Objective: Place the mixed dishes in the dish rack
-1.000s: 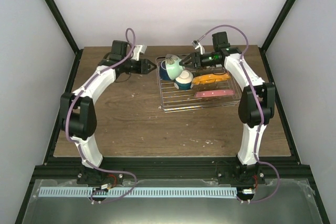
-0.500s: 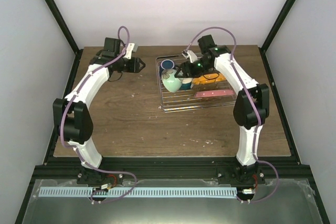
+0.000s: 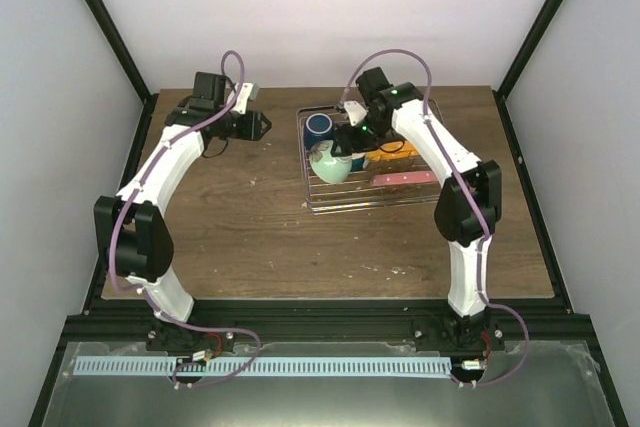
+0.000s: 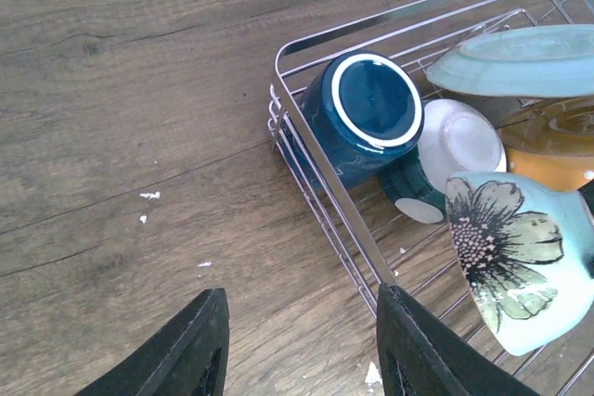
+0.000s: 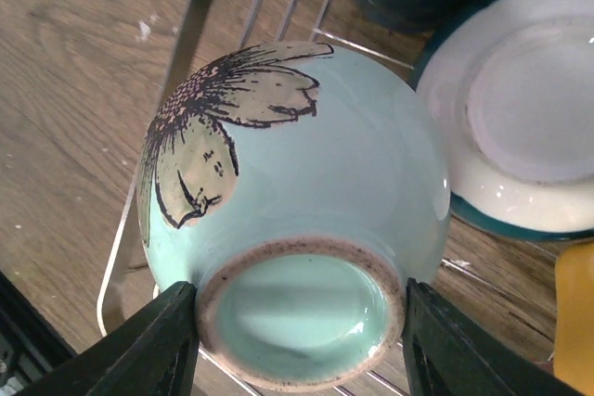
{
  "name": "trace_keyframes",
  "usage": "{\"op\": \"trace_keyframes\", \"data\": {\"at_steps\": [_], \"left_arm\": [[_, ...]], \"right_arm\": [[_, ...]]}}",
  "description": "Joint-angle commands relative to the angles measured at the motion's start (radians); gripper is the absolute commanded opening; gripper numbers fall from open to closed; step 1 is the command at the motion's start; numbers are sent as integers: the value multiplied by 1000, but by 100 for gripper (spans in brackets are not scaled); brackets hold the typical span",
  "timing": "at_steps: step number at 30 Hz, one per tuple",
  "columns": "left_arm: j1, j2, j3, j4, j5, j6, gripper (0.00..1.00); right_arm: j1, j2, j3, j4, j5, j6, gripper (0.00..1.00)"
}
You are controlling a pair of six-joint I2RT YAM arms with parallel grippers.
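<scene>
Mint bowl [image 5: 306,173], glossy ceramic, pinched at its foot over the wire rack [image 3: 385,206] by the arched right gripper [image 5: 299,333]. Left gripper [image 4: 299,345] is parted and empty beside the rack.

wooden table [image 3: 250,217], chrome dish rack [image 3: 340,193], crumbs [image 4: 148,196]

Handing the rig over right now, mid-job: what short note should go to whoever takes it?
Left gripper: open, empty, over the table left of the dish rack.
Right gripper: shut on the mint-green bowl, held by its foot over the rack's left side.
Already in the rack: dark blue mug, cream-white bowl, mint-green plate, pink plate.
Left to do: set the bowl in the rack and release.
</scene>
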Motion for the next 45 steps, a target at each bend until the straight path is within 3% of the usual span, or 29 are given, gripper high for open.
{"op": "trace_keyframes", "data": {"at_steps": [1, 15, 26, 30, 40, 42, 43, 45], "left_arm": [[-1, -28, -18, -4, -18, 15, 46], [-2, -25, -11, -18, -44, 26, 46], [0, -1, -1, -15, -42, 24, 46], [-1, 8, 8, -15, -35, 22, 46], [-1, 15, 25, -17, -44, 20, 47], [-1, 15, 31, -21, -46, 23, 49], [-2, 15, 36, -24, -52, 21, 50], [-1, 15, 48, -34, -63, 20, 53]], "right_arm": [[39, 20, 66, -37, 76, -3, 42], [96, 90, 70, -42, 226, -5, 42], [117, 123, 89, -89, 402, -11, 51], [121, 125, 89, -94, 426, -9, 64], [127, 103, 88, -69, 356, -21, 78], [126, 85, 86, -48, 316, -24, 87], [126, 73, 85, -30, 297, -25, 97], [127, 31, 74, 24, 270, -24, 100]]}}
